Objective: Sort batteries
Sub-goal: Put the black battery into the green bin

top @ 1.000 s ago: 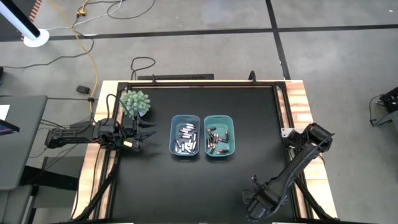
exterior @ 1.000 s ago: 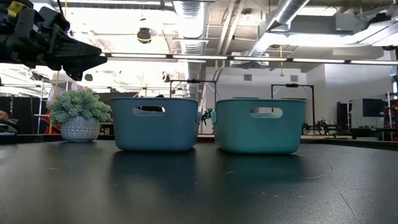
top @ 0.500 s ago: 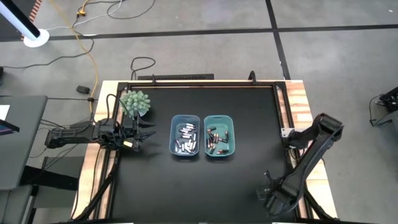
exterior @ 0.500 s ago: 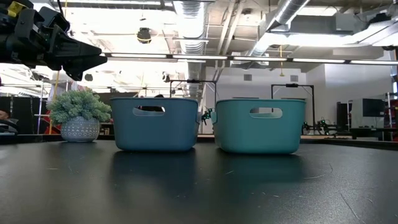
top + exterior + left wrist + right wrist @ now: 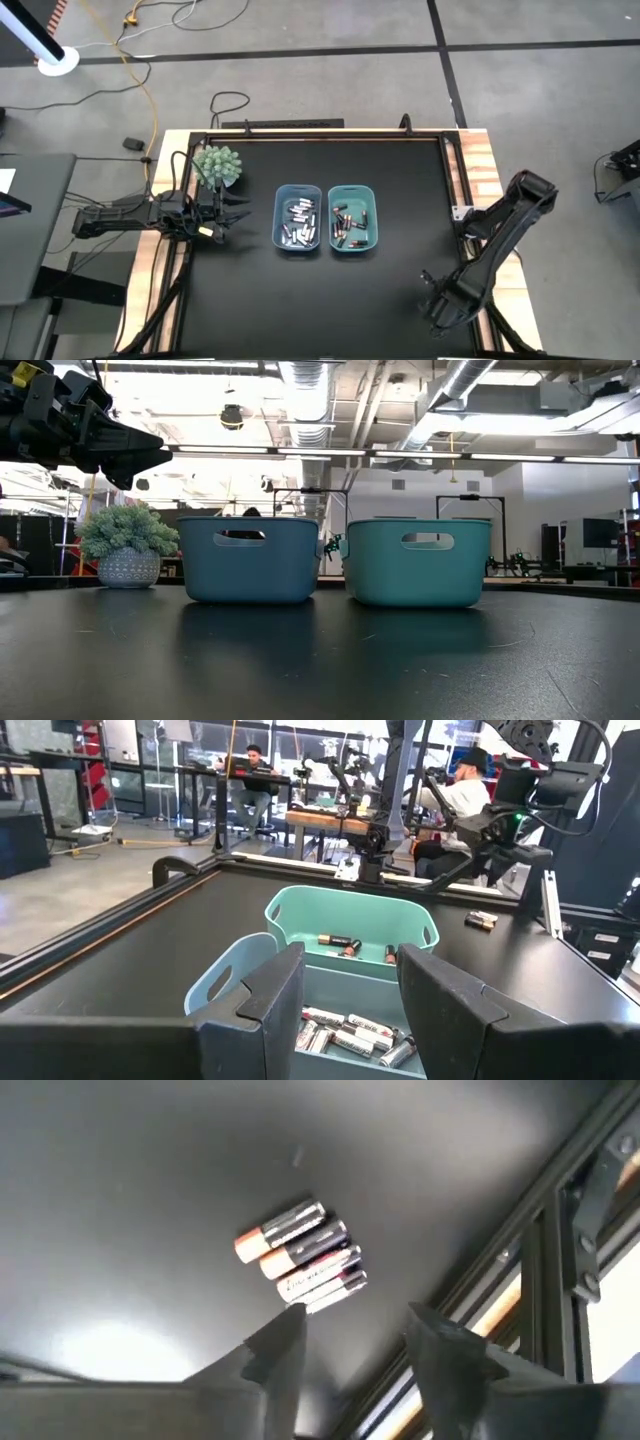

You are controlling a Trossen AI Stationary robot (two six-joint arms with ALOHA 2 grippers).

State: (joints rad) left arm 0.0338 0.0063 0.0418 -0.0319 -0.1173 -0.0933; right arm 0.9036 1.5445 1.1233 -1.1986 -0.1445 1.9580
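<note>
The right wrist view shows a small cluster of batteries lying side by side on the black table, close to the table's metal frame rail, with the right gripper poised over them, its two dark fingers apart and nothing between them. In the high view that gripper sits at the near right corner of the table, well apart from the two bins in the middle. Most of the batteries are already sorted: silvery-white ones lie in the left blue bin and dark ones with copper ends in the right teal bin. The left gripper hovers above the table's left side, just beside the small potted plant and left of the blue bin; in its wrist view its fingers stand apart with nothing held, looking across both bins. The step in hand appears to be picking up the leftover cluster at the corner. The next move likely calls for the right gripper to descend, line its open jaws across a single battery on the edge of the group so the neighbours are not dragged along, close, and then carry it across to the bin that matches its colour.
</note>
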